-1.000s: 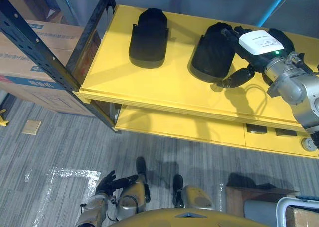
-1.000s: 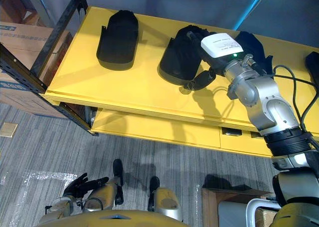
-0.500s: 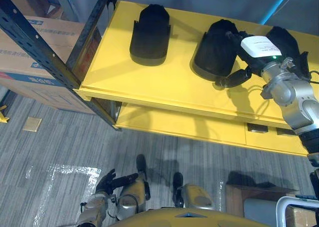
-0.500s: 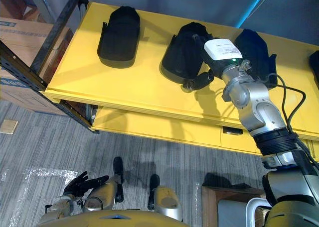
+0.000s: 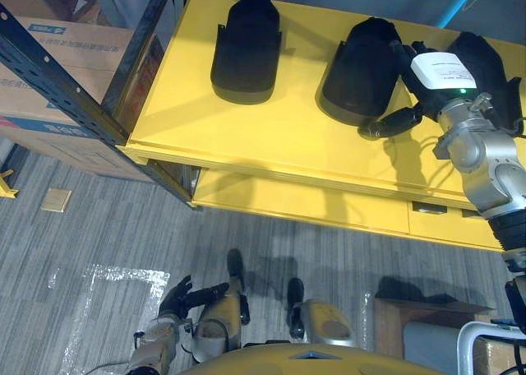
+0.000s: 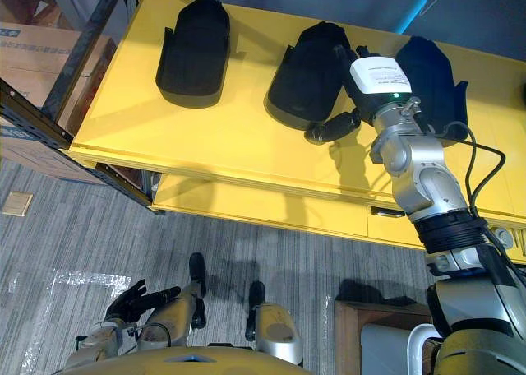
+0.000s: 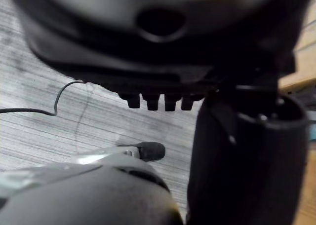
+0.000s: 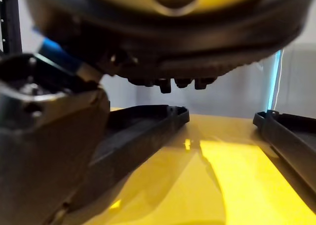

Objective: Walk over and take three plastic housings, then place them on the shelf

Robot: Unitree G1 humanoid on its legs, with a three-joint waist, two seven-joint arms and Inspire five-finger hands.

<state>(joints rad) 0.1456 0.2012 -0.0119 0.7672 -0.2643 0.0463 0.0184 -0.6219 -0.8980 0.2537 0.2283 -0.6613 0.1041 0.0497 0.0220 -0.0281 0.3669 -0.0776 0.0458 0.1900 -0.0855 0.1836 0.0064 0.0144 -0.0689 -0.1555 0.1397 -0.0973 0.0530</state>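
- Three black, rounded plastic housings lie in a row on the top board of the yellow shelf (image 5: 263,141). They are the left housing (image 5: 246,50), the middle housing (image 5: 362,62) and the right housing (image 5: 493,71), each apart from the next.
- The right hand (image 5: 421,102) reaches over the shelf board between the middle housing and the right housing. Its fingers (image 5: 407,58) stretch out along the middle housing's side.
- Its thumb (image 5: 393,122) stands out wide by that housing's near edge. The hand grips nothing; whether the fingers touch the housing cannot be told.
- The left hand (image 5: 185,297) hangs low over the grey striped floor (image 5: 99,227), fingers loosely spread and empty.
- Brown cardboard boxes (image 5: 49,79) sit left of the shelf's dark metal post (image 5: 78,83).
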